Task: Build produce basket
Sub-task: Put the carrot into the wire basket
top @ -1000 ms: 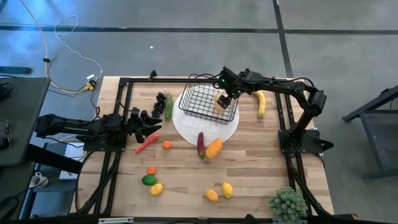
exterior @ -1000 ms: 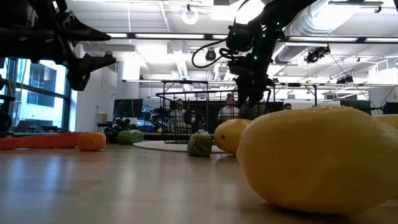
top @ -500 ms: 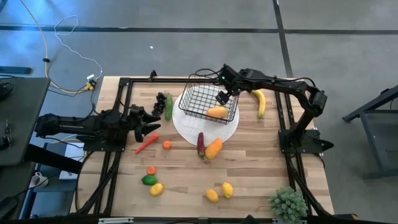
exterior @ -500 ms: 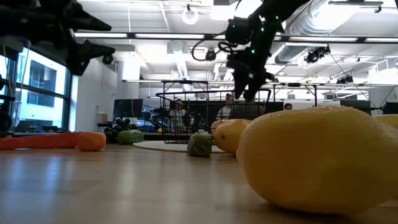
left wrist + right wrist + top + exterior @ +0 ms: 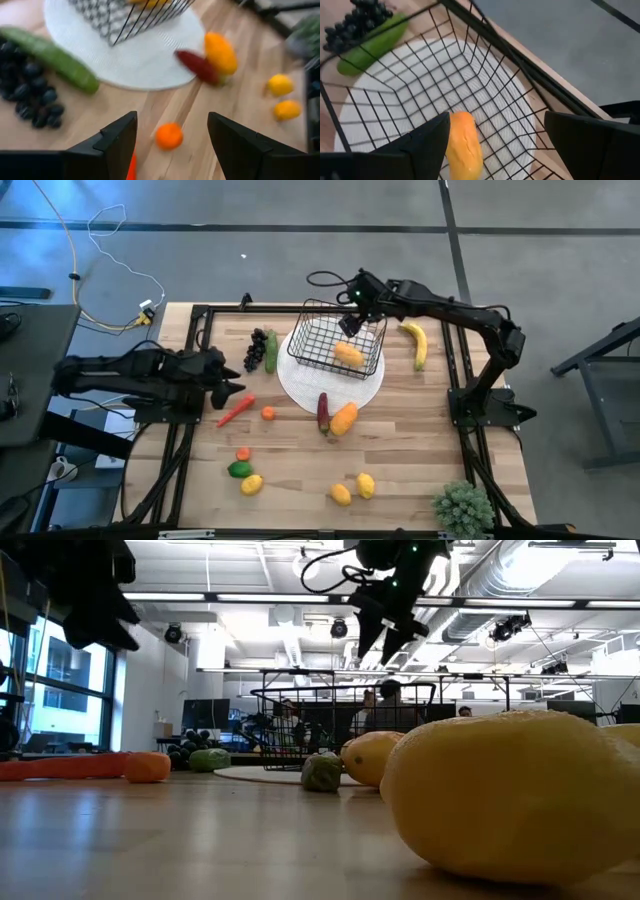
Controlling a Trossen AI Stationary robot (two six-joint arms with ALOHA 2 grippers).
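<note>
The black wire basket stands on a flat white disc. One orange piece lies on the basket's floor. My right gripper hangs open above the basket's far side, well clear of its rim in the low view. My left gripper is open too, held above the table near a carrot and a small orange. Grapes and a green cucumber lie left of the basket, a banana to its right.
A dark red piece and an orange one lie at the disc's near edge. Lemons and a green piece sit toward the near edge. A bushy plant stands at the near right corner.
My right gripper let go of the orange piece, which dropped onto the basket floor and lies there on its side. The gripper then rose out of the basket and shifted slightly toward the far edge. My left gripper drew back toward the table's left edge.
</note>
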